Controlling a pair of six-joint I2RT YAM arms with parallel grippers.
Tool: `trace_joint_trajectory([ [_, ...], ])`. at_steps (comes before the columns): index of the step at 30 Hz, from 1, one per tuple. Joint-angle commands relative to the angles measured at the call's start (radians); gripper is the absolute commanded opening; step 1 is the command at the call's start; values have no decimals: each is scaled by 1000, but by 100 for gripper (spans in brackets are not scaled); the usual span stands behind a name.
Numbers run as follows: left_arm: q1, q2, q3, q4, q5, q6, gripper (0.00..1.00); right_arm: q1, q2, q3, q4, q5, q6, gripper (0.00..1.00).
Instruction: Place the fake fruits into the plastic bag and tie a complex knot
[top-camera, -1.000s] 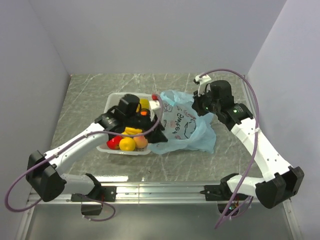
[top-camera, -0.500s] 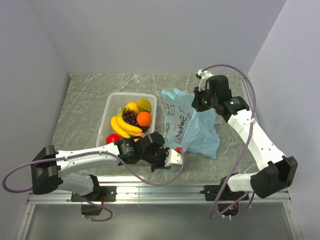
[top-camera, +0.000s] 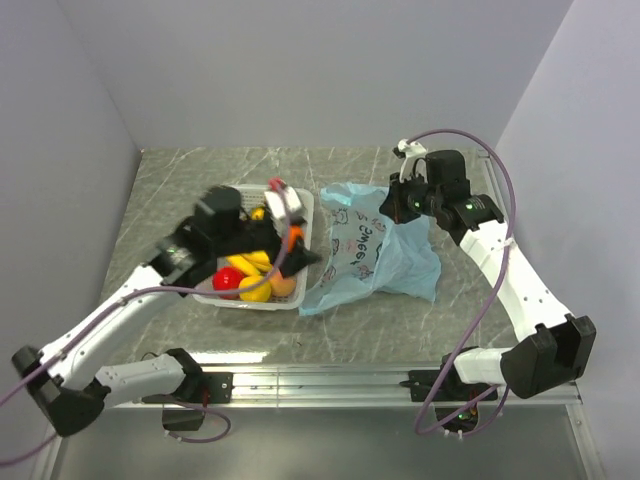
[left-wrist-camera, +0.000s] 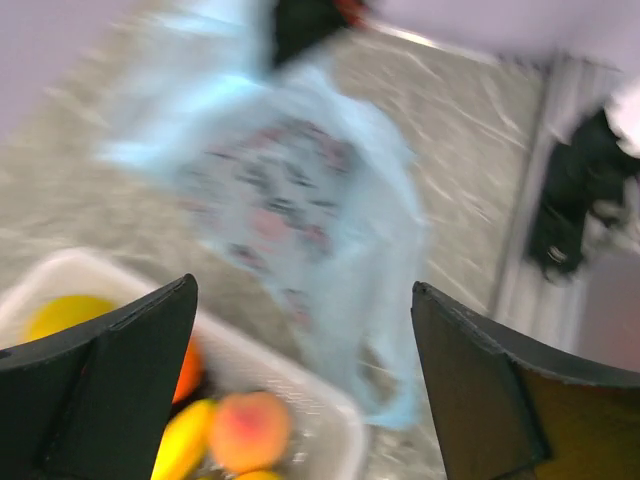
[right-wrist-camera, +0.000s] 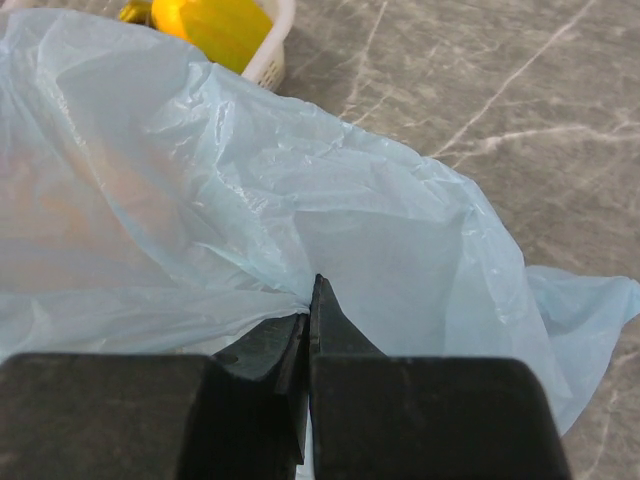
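Note:
The light-blue plastic bag (top-camera: 375, 250) lies crumpled on the table right of the white basket (top-camera: 230, 300). My right gripper (top-camera: 405, 205) is shut on a fold of the bag's upper edge (right-wrist-camera: 310, 295) and holds it up. The fake fruits lie in the basket: a red apple (top-camera: 228, 280), a lemon (top-camera: 253, 289), a peach (top-camera: 283, 286), bananas (top-camera: 255, 262) and an orange (top-camera: 293, 238). My left gripper (top-camera: 298, 250) hangs over the basket's right side, open and empty. Its blurred wrist view shows its open fingers (left-wrist-camera: 302, 290), the peach (left-wrist-camera: 250, 430), the orange (left-wrist-camera: 185, 370) and the bag (left-wrist-camera: 290, 190).
Grey marble table with walls at the back and both sides. A metal rail (top-camera: 330, 380) runs along the near edge. The basket's rim (right-wrist-camera: 270, 60) and a yellow lemon (right-wrist-camera: 215, 25) show at the top of the right wrist view.
My left arm has swung from the table's front edge back up over the basket. The right gripper has stayed shut on the bag, almost still.

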Motion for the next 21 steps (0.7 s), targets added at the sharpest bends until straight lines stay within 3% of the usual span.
trace_joint_trajectory([
  [1, 179, 2, 24, -30, 126, 9, 94, 8, -31, -11, 25, -49, -41, 0],
  [6, 317, 65, -28, -58, 137, 165, 99, 13, -1, 18, -8, -58, -56, 0],
  [12, 330, 203, -68, 7, 57, 255, 99, 19, 20, 41, -22, -22, -42, 0],
  [21, 331, 455, 37, -24, 19, 340, 99, 21, 40, 66, -48, -41, -53, 0],
])
